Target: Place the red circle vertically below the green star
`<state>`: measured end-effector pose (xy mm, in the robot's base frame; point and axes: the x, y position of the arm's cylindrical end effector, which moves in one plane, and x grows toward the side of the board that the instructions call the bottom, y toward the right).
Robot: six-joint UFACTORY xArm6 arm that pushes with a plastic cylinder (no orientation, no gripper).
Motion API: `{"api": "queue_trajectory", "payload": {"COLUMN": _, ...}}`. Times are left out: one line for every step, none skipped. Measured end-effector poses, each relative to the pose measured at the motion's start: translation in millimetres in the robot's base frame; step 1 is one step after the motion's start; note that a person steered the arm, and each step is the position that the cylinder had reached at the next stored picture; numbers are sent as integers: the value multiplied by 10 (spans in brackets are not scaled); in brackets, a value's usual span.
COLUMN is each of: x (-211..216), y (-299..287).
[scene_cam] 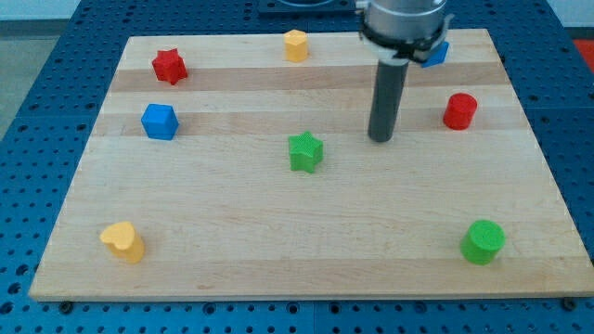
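The red circle (459,110) is seen at the right of the frame, upper half, well apart from the green star (305,151) near the centre. My tip (380,139) is set between them, touching neither; no pincer is fitted, so nothing is grasped. The red circle is judged light, rigid and easily slid; it should be pushed from its upper right side.

The arm's grey body (404,19) runs off the view's top, and it hides most of a small blue block (436,54) behind it, shape unclear
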<state>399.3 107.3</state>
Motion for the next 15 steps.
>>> {"api": "queue_trajectory", "payload": {"x": -138, "y": 169}}
{"api": "queue_trajectory", "payload": {"x": -376, "y": 517}}
{"api": "queue_trajectory", "payload": {"x": -626, "y": 890}}
{"api": "queue_trajectory", "payload": {"x": -717, "y": 1144}}
{"api": "queue_trajectory", "payload": {"x": -674, "y": 1439}}
{"api": "queue_trajectory", "payload": {"x": -527, "y": 1354}}
{"api": "queue_trajectory", "payload": {"x": -465, "y": 1126}}
{"api": "queue_trajectory", "payload": {"x": -263, "y": 913}}
{"api": "queue_trajectory", "payload": {"x": 114, "y": 762}}
{"api": "queue_trajectory", "payload": {"x": 475, "y": 630}}
{"api": "queue_trajectory", "payload": {"x": 510, "y": 626}}
{"api": "queue_trajectory", "payload": {"x": 510, "y": 611}}
{"api": "queue_trajectory", "payload": {"x": 584, "y": 551}}
{"api": "queue_trajectory", "payload": {"x": 685, "y": 490}}
{"api": "queue_trajectory", "payload": {"x": 817, "y": 410}}
